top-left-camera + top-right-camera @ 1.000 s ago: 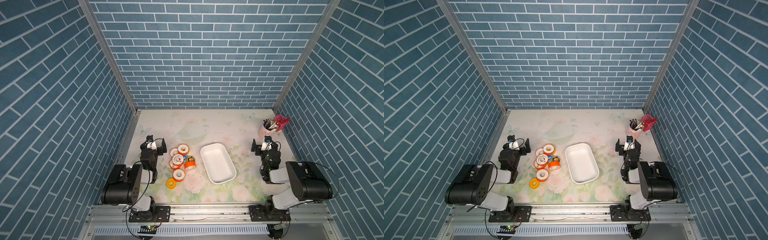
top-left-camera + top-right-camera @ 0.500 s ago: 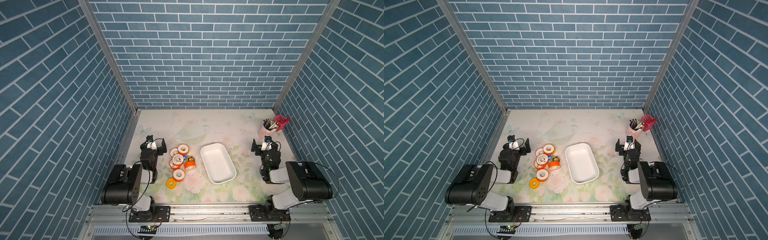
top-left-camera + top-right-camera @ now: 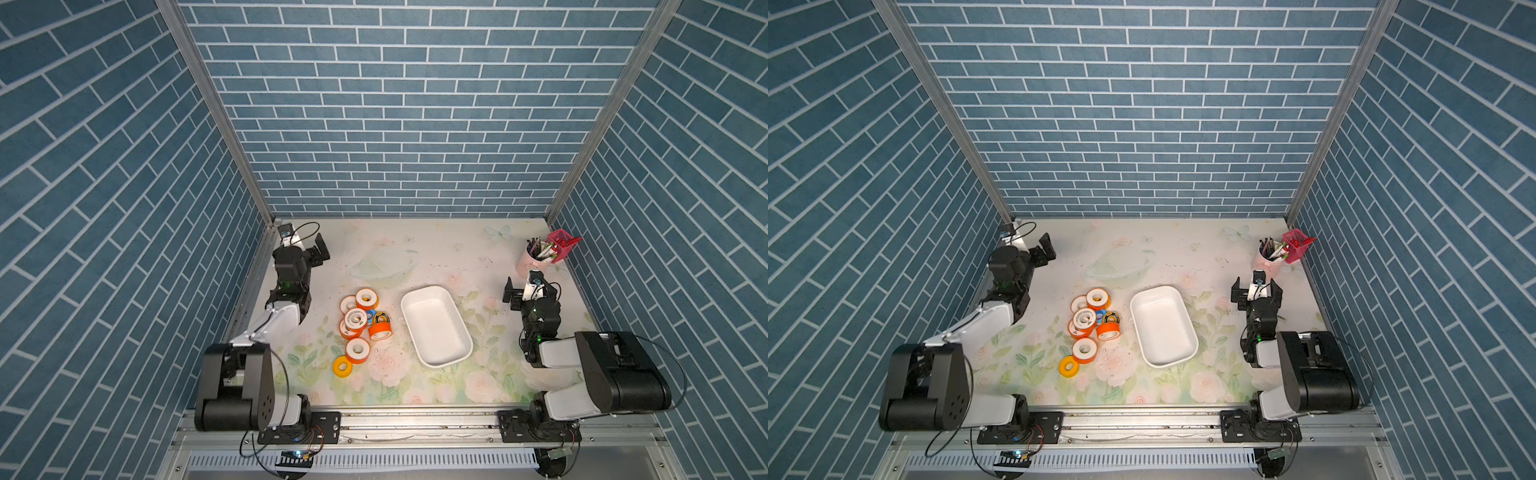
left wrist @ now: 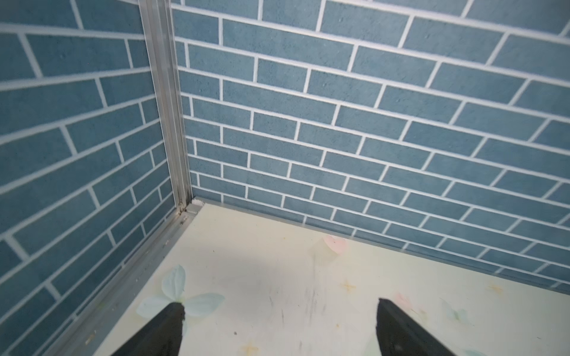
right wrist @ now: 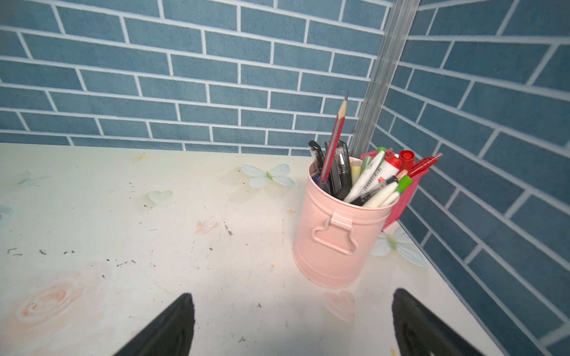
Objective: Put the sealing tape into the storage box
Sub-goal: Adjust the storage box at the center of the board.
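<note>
Orange sealing tape point(image 3: 358, 319), white storage box point(image 3: 436, 332)

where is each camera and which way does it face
Both top views: high above the front rail, looking down on floral table, shallow white rectangular storage box, orange-and-white sealing tape rolls; both whole arms.
Left wrist: on left arm, facing blue brick wall corner; open left gripper tips.
Right wrist: on right arm, facing pink metal cup of pens; open right gripper tips.
Shared: both top views show that cup too.
</note>
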`<state>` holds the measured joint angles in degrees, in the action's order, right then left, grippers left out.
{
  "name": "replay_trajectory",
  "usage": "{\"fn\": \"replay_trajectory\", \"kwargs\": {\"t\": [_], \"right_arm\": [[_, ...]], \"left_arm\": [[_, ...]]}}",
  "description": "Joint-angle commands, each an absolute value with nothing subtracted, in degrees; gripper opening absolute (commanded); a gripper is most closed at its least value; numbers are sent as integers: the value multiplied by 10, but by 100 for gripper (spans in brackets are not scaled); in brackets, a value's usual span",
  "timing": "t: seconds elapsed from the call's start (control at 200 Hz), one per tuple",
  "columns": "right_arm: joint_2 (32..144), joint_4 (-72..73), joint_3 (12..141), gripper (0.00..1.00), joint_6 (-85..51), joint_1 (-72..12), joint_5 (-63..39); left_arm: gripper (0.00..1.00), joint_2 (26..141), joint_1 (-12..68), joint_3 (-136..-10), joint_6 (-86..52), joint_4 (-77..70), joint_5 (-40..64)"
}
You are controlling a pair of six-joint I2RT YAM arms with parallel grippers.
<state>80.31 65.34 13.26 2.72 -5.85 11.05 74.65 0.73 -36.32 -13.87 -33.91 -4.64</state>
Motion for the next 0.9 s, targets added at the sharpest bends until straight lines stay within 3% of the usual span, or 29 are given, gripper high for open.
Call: {"fn": "replay_trajectory", "kwargs": {"t": [0.0, 0.21, 0.34, 0.545, 0.895], "right_arm": [[731, 516, 186, 97, -10, -73, 139], [665, 346, 264, 94, -118, -106, 65], [688, 197, 342, 94, -123, -139, -26], [764, 25, 436, 89, -137, -208, -78], [862, -60, 474, 80, -164, -313, -64]], "left_arm": [[100, 710, 6, -317, -207, -333, -32], [100, 667, 1, -349, -332, -179, -116], [100, 608, -31, -306, -380, -191, -34], [100, 599, -26, -360, -380, -26, 47], [100, 556, -23, -393, -349, 118, 134]]}}
